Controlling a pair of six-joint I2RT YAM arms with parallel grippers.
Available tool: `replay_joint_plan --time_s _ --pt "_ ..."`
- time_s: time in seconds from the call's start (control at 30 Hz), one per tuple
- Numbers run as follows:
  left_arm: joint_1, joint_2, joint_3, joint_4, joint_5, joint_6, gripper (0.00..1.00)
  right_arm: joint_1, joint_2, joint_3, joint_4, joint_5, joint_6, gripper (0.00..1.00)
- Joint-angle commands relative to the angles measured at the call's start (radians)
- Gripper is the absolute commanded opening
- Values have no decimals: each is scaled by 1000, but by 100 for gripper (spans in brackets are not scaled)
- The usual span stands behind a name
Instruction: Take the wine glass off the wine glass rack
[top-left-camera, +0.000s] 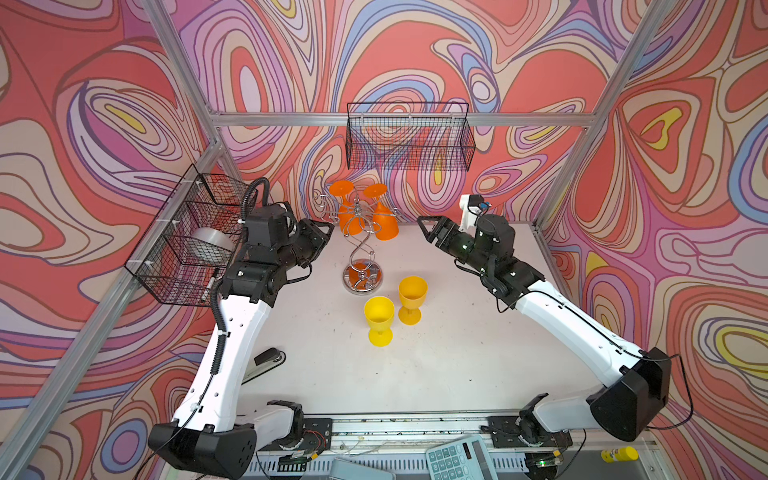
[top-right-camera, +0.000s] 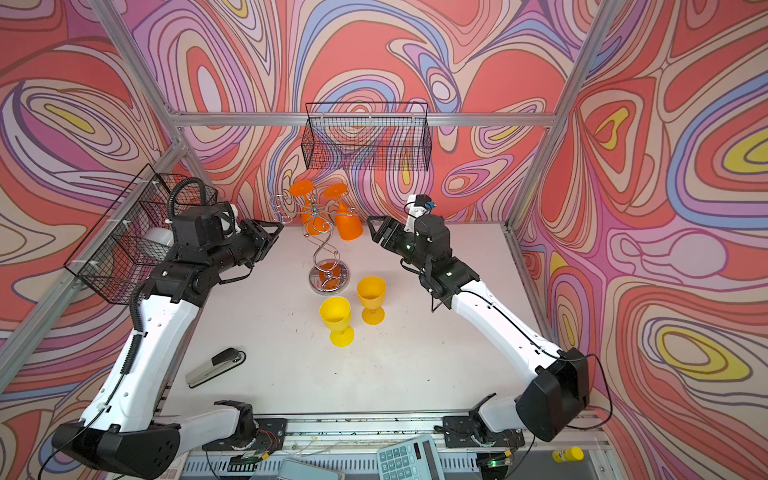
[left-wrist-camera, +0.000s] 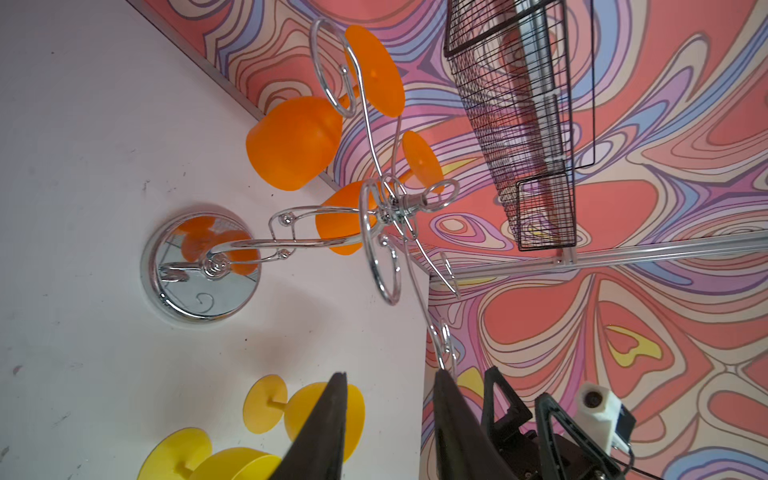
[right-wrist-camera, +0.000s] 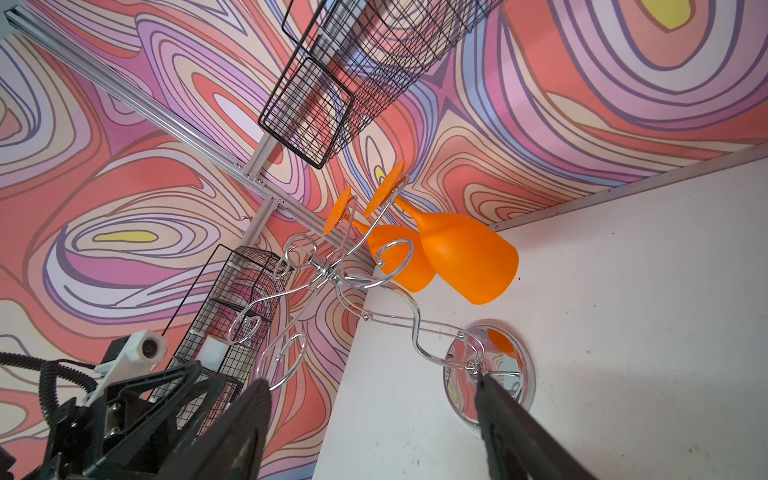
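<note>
A white surface (top-left-camera: 457, 353) fills the lower middle of both top views, walled in by swirling pink and purple patterns. The left arm (top-left-camera: 232, 332) extends from the lower left of the frame and the right arm (top-left-camera: 561, 316) from the lower right. A black mesh back basket (top-left-camera: 409, 137) hangs at upper centre, and a side basket (top-left-camera: 187, 237) hangs on the left wall.

The wine glass rack (top-left-camera: 365, 283) stands upright at the centre back of the surface, between the two grippers. Two orange wine glasses (top-left-camera: 385, 226) hang upside down from its rear hooks.

The left gripper (top-left-camera: 330, 226) sits just left of the rack's top, jaws partly apart with nothing between them. In its wrist view a curled hook ends right by one fingertip (left-wrist-camera: 449, 415). The right gripper (top-left-camera: 423, 228) sits right of the glasses, jaws wide and empty.

Two yellow glasses (top-left-camera: 379, 318) stand upright just below the rack's base. A stapler (top-right-camera: 216, 368) lies at lower left.
</note>
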Motion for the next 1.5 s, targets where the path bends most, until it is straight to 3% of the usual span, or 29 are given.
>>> replay_joint_plan --time_s 0.0,0.5,1.0,1.23,1.47 --pt "10 -10 -10 80 11 -72 36 -4 -21 -5 4 -6 -18 81" --pt "16 46 -2 78 -50 -125 33 -4 -27 -9 22 -41 11 81" --pt "18 45 -81 217 -96 -162 34 -4 -62 -20 -14 -31 -18 81" --pt "19 46 -81 212 -113 -141 19 -4 -76 -30 -14 -29 -27 81" --pt "24 53 -78 214 -114 -130 12 -4 -91 -39 -17 -25 -33 80"
